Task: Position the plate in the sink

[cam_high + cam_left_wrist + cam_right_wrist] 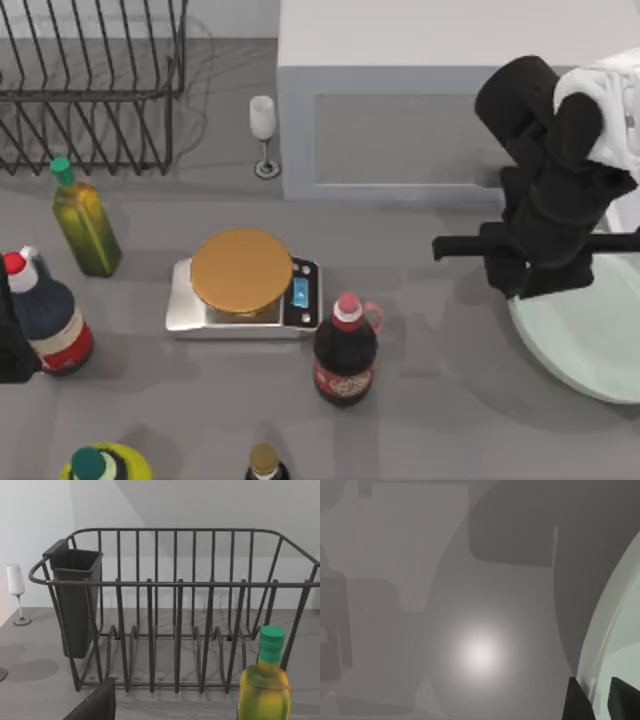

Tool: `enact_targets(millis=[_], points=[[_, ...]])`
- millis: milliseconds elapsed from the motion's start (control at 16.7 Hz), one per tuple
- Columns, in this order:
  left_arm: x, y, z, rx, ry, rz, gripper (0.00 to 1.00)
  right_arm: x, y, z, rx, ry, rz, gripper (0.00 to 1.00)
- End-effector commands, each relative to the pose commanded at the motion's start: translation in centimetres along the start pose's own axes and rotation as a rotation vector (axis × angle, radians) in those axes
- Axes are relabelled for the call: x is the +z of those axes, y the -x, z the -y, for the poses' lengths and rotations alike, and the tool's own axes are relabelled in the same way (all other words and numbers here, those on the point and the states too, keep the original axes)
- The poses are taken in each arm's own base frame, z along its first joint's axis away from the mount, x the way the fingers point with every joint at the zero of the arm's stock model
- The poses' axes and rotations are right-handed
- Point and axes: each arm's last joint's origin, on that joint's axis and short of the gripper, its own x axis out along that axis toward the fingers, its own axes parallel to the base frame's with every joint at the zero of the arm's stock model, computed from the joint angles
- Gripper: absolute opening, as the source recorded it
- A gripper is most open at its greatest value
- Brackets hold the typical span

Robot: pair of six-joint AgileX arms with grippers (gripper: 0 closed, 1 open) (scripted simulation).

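Plate (590, 340), the big round pale mint-green one, smooth and shallow, is held up at about 4 o'clock off the grey table (440, 400), partly running off the right edge. Right gripper (520, 290) is down at its near rim, and in the right wrist view the two dark fingertips (580, 702) straddle the pale rim (607, 645), so it looks like jaws closed, clamped on it. I'd say the task is partly done: grab and lift are done, carry and set-down are left.

Going further out: a dark cola bottle with a red cap (345, 350) around 6, a silver kitchen scale with an orange-brown round platter (243, 285) near centre, then a black wire dish rack (90, 80) at 10 to 11. Left arm (12, 340) is parked at 8 to 9 o'clock; can't tell its jaws. White-rimmed sink edge (625, 215) peeks in at 3.
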Motion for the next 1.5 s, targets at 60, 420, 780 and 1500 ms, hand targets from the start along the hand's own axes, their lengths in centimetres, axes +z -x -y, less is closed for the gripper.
enact_targets(millis=[60,420,780,1500], points=[[0.0,0.0,0.0,0.000,0.000,0.000,1.00,0.4,1.8,-0.8,0.000,0.007,-0.001,0.00],[0.0,0.0,0.0,0.000,0.000,0.000,1.00,1.4,14.2,0.1,-0.008,-0.009,-0.016,0.00],[0.0,0.0,0.0,0.000,0.000,0.000,1.00,0.9,20.1,4.1,0.001,-0.054,0.008,0.00],[0.0,0.0,0.0,0.000,0.000,0.000,1.00,9.3,17.3,10.1,-0.067,-0.185,0.072,0.00]])
